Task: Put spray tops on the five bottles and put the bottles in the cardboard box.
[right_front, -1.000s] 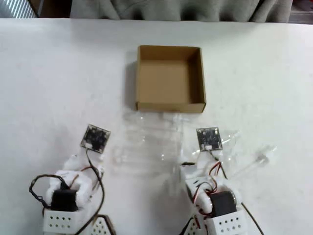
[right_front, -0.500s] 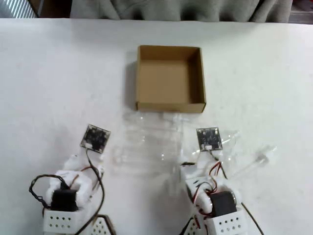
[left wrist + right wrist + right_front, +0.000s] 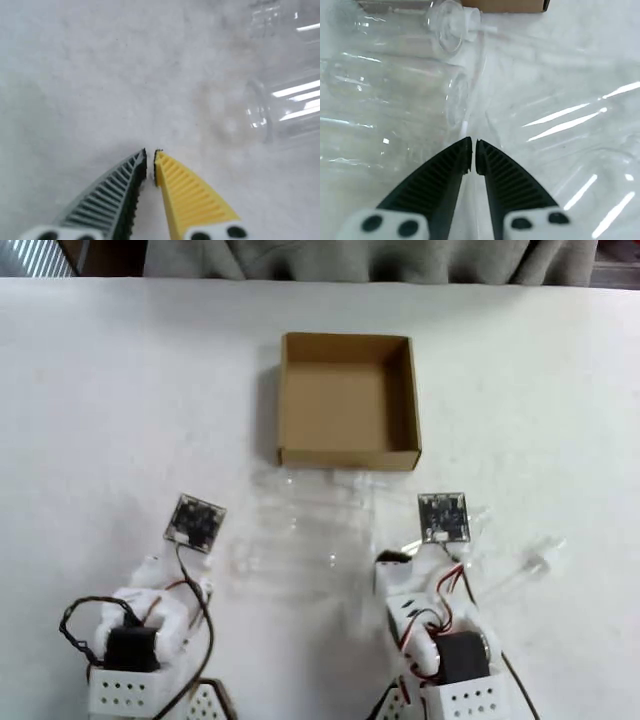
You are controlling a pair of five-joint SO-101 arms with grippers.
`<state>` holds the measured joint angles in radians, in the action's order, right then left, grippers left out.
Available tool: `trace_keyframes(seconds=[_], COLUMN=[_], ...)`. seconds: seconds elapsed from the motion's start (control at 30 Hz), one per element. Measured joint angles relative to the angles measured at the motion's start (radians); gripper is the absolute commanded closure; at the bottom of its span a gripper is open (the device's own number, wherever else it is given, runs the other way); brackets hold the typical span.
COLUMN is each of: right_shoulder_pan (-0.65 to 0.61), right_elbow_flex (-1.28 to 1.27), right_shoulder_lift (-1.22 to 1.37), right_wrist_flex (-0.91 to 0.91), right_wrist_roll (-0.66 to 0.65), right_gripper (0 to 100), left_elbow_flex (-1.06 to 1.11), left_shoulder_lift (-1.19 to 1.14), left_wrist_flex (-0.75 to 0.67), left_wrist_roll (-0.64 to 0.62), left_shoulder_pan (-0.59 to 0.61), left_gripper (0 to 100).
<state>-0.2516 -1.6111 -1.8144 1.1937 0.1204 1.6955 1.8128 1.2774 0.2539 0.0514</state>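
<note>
Nearest the arm bases, the left end effector (image 3: pixel 150 155) — one grey ribbed finger, one yellow — is closed with nothing between its fingers, its tips over a bare stretch of the white table (image 3: pixel 75 75), and a clear plastic bottle (image 3: pixel 290 100) lies on its side near it. The right end effector (image 3: pixel 473 145), with two black ribbed fingers, is likewise closed and empty, its tips over the narrow gap between clear bottles lying to either side. In the high view the cluster of transparent plastic bottles (image 3: pixel 300 530) lies flat on the table between the two arms, and a clear spray top with a thin tube (image 3: pixel 545 558) lies apart, out past the right arm. Just beyond the bottles sits the open brown cardboard box (image 3: pixel 347 455), its bare floor showing — and behind the table's far edge hangs a grey curtain (image 3: pixel 380 260)
</note>
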Motion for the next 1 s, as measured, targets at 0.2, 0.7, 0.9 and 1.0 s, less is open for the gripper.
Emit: trace_keyframes(seconds=[0.2, 0.7, 0.9, 1.0], right_shoulder_pan=[0.000, 0.000, 0.000, 0.000], right_elbow_flex=[0.017, -0.068, -0.071, -0.071], right_shoulder_lift=[0.005, 0.005, 0.005, 0.005], right_wrist_flex=[0.020, 0.098, 0.098, 0.098], right_wrist_roll=[-0.018, -0.557, -0.555, -0.555], right_gripper=[98.1, 98.1, 98.1, 98.1], left_elbow_flex=[0.000, 0.000, 0.000, 0.000], left_shoulder_lift=[0.000, 0.000, 0.000, 0.000], left_wrist_flex=[0.000, 0.000, 0.000, 0.000], left_wrist_roll=[0.000, 0.000, 0.000, 0.000], left_shoulder_pan=[0.000, 0.051, 0.052, 0.052], left_gripper=[94, 94, 94, 94])
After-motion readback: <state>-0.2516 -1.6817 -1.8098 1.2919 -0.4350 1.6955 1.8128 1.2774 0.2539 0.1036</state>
